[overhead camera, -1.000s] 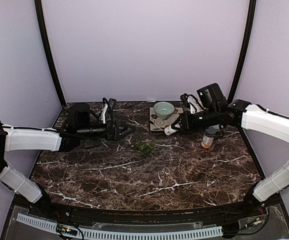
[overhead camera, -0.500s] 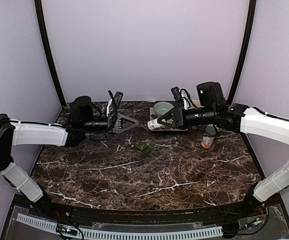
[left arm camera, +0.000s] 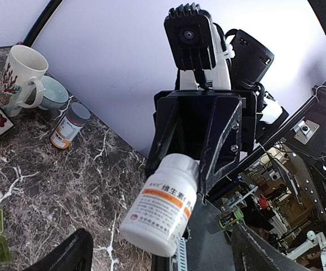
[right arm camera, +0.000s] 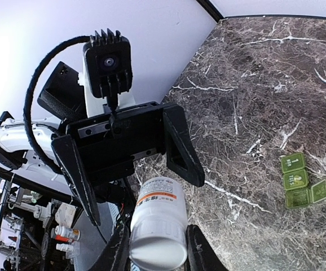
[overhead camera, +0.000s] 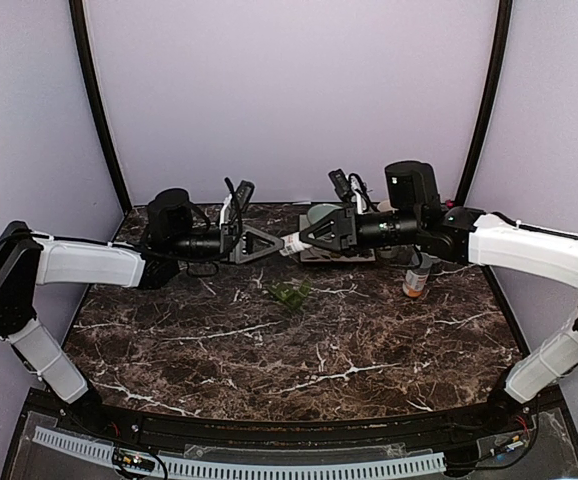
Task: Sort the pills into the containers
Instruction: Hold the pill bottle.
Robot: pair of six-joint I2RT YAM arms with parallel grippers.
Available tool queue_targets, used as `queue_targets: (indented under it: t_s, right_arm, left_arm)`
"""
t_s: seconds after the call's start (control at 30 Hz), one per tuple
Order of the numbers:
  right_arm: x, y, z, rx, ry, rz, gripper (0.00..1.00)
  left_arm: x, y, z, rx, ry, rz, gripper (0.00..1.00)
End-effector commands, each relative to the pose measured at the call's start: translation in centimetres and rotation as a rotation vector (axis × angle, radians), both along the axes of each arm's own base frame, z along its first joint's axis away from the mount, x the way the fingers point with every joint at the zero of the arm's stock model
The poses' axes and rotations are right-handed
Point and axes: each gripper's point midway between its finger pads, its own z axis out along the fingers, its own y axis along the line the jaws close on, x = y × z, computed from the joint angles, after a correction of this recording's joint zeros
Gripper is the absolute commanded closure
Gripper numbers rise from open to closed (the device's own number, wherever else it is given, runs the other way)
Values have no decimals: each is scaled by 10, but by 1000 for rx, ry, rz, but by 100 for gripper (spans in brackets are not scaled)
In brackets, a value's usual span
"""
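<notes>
My right gripper (overhead camera: 307, 240) is shut on the cap end of a white pill bottle (overhead camera: 291, 243) with an orange-striped label, held level above the table. The bottle (right arm camera: 158, 231) sits between the right gripper's (right arm camera: 158, 251) fingers. My left gripper (overhead camera: 267, 243) faces it, open wide. The bottle's base (left arm camera: 162, 206) lies between the left gripper's (left arm camera: 163, 251) fingers without touching them. The containers are a small green pill box (overhead camera: 289, 293) on the marble below, with one lid raised (right arm camera: 301, 180). No pills show.
An amber bottle with a grey cap (overhead camera: 416, 277) stands at the right. A pale green bowl (left arm camera: 53, 93) and a white patterned mug (left arm camera: 19, 79) stand by a patterned mat (overhead camera: 314, 252) at the back. Black frame poles stand at both back corners.
Both arms rose and closed in on each other. The right gripper carried the white bottle leftwards, and the left gripper swung right until the bottle's base lay between its fingers.
</notes>
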Motion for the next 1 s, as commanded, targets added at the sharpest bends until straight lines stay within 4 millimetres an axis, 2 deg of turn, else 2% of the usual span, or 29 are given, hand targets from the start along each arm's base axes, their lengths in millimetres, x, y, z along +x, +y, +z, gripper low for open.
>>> queue_targets:
  t_s: [0.0, 0.2, 0.53, 0.7, 0.87, 0.97]
  right_arm:
    - [-2, 14, 33, 91, -50, 46, 97]
    - [-2, 19, 35, 100, -44, 58, 97]
    - [2, 24, 26, 86, -25, 64, 98]
    - [3, 26, 25, 85, -19, 67, 98]
    - [4, 28, 22, 80, -11, 72, 99]
    - [5, 29, 20, 74, -6, 74, 99]
  left_arm:
    - [-3, -1, 21, -50, -59, -47, 15]
    - [-7, -2, 22, -64, -57, -84, 22]
    - [-12, -1, 27, -85, -69, -113, 34]
    - [-13, -2, 27, -91, -69, -127, 50]
    - [-15, -1, 26, -98, -64, -145, 55]
    - [-16, -1, 28, -107, -68, -160, 69]
